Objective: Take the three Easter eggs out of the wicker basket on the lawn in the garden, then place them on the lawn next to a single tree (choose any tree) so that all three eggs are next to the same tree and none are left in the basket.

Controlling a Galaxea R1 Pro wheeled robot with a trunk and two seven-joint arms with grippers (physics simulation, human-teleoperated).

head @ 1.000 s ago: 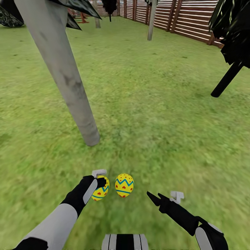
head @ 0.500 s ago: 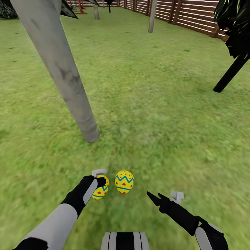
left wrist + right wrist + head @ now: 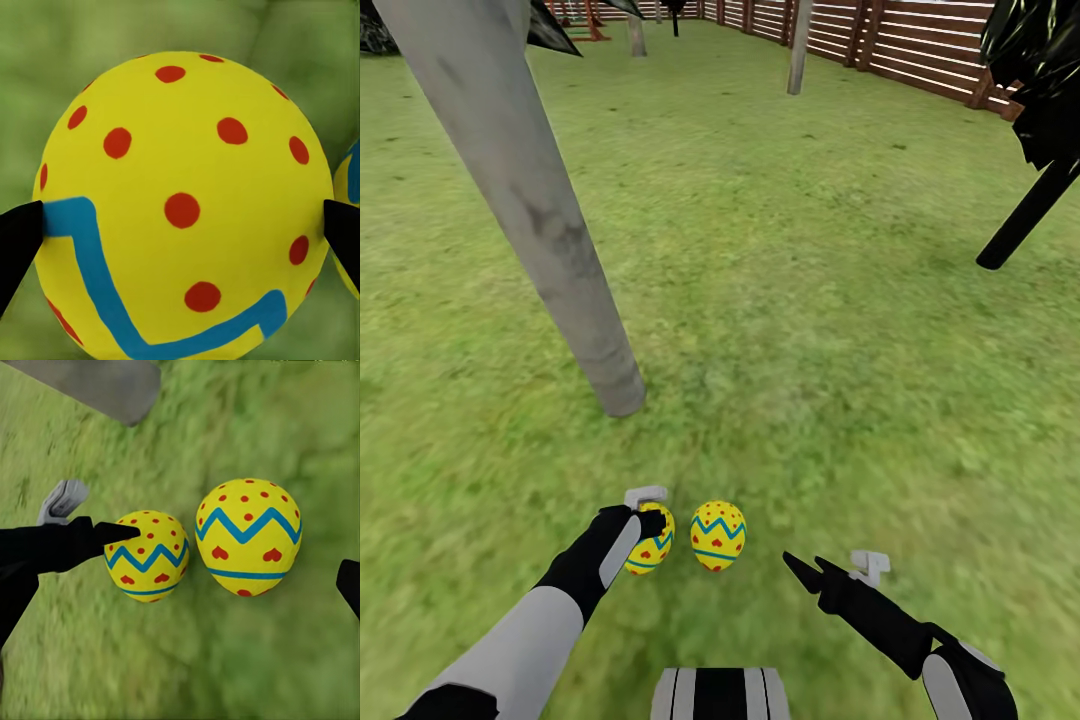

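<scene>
My left gripper (image 3: 648,530) is shut on a yellow Easter egg (image 3: 654,545) with red dots and a blue zigzag, low over the lawn (image 3: 810,330). In the left wrist view this egg (image 3: 184,210) sits between both fingertips (image 3: 19,240). A second egg (image 3: 717,535) stands on the grass just right of it, and the right wrist view shows it (image 3: 247,536) beside the held egg (image 3: 146,556). My right gripper (image 3: 807,566) hangs open a little right of both. The pale grey tree trunk (image 3: 560,230) meets the grass just beyond the eggs. The third egg and the wicker basket are out of view.
A dark tree with a thin black trunk (image 3: 1025,215) leans at the right. The brown slat fence (image 3: 920,50) runs along the back, with another pale trunk (image 3: 798,50) before it. Open grass stretches between. My own base (image 3: 720,695) shows at the bottom edge.
The head view has tilted down slightly, so the whole picture shifted. Both grippers and the two eggs keep their places.
</scene>
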